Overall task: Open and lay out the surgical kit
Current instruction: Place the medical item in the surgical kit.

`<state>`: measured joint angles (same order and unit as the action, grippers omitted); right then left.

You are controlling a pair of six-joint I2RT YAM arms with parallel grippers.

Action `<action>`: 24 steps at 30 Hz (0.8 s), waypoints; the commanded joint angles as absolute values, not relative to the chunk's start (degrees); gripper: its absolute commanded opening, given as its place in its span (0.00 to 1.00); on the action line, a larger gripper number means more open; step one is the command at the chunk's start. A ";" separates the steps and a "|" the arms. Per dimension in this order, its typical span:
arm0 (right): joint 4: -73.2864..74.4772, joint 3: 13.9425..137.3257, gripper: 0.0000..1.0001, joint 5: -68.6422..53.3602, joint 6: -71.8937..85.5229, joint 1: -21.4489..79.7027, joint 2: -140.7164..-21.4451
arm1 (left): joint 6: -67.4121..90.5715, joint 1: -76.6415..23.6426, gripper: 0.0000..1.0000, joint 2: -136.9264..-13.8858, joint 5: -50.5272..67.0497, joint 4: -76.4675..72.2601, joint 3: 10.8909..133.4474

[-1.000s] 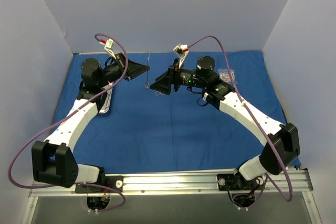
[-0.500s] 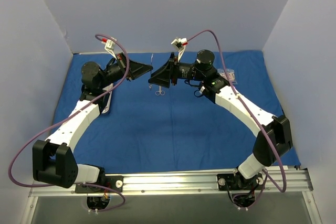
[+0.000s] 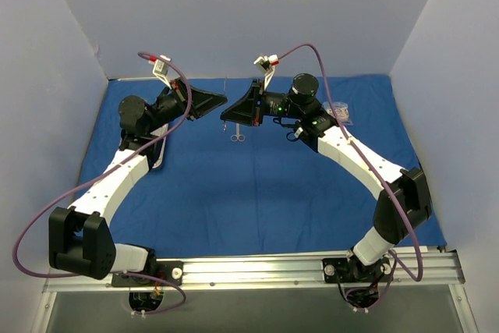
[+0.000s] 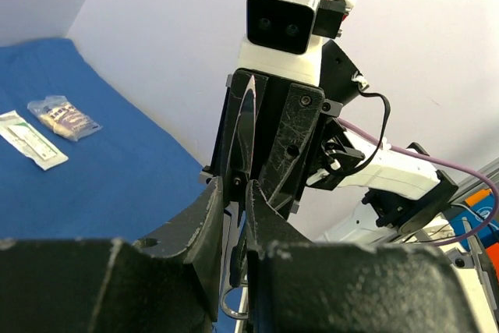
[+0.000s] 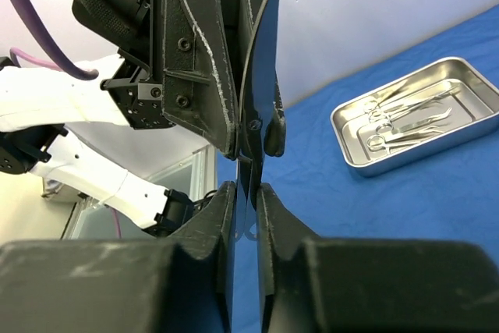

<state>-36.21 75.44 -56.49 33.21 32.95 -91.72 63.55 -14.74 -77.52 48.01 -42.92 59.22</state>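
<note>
Left gripper (image 4: 234, 220) and right gripper (image 5: 246, 193) both pinch one thin clamp (image 3: 236, 136): light, stiff, slippery steel, probably best gripped across its flat shank.

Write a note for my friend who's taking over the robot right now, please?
The left fingers and right fingers are both shut on one scissor-handled clamp, held in the air above the blue cloth.
The steel tray sits on the cloth with more instruments in it; two packets lie on the cloth apart from it.
Done: cloth spread open. To do, probably: one arm releases, lay the clamp down, then lay out the tray's instruments.
</note>
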 commanded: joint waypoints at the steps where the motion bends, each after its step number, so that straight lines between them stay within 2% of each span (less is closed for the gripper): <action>1: -40.87 76.64 0.00 -57.92 32.61 32.96 -90.27 | 64.60 -14.94 0.02 -77.52 48.69 -47.11 58.80; 5: -35.09 76.55 0.00 -56.52 29.36 32.87 -89.74 | 62.58 -14.42 0.28 -77.43 48.25 -44.40 57.83; 8: -30.43 76.99 0.00 -53.54 25.60 32.87 -89.47 | 60.30 -13.63 0.43 -77.34 47.46 -42.11 57.74; 9: -26.41 77.60 0.00 -52.57 24.36 32.87 -89.47 | 59.42 -12.75 0.61 -77.00 47.03 -39.49 57.92; 12: -17.95 78.57 0.00 -46.86 20.14 32.87 -89.47 | 54.16 -10.47 0.77 -75.85 45.01 -30.79 59.23; 15: -9.51 80.15 0.00 -38.17 16.97 32.87 -90.52 | 45.99 -8.18 0.83 -74.36 40.62 -16.57 61.25; 16: -7.40 81.46 0.00 -35.53 16.44 32.87 -90.88 | 40.75 -7.83 0.88 -73.92 38.43 -12.17 63.26; 19: 0.68 84.19 0.00 -25.25 15.03 32.96 -93.77 | 29.67 -8.35 0.97 -72.86 24.04 9.44 67.31; 20: 5.66 86.46 0.00 -22.53 14.94 32.96 -95.78 | 28.05 -8.52 0.97 -72.25 19.64 16.89 69.06; 21: 7.71 87.88 0.00 -17.89 14.68 32.96 -97.02 | 26.82 -8.61 0.97 -71.81 12.20 19.75 69.43; 24: 15.45 93.50 0.00 -11.09 14.76 33.05 -102.82 | 23.82 -8.88 0.97 -70.32 0.67 28.72 70.31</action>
<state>4.47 88.82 -23.46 16.40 32.86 -98.52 32.67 -8.64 -73.36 18.57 11.53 67.07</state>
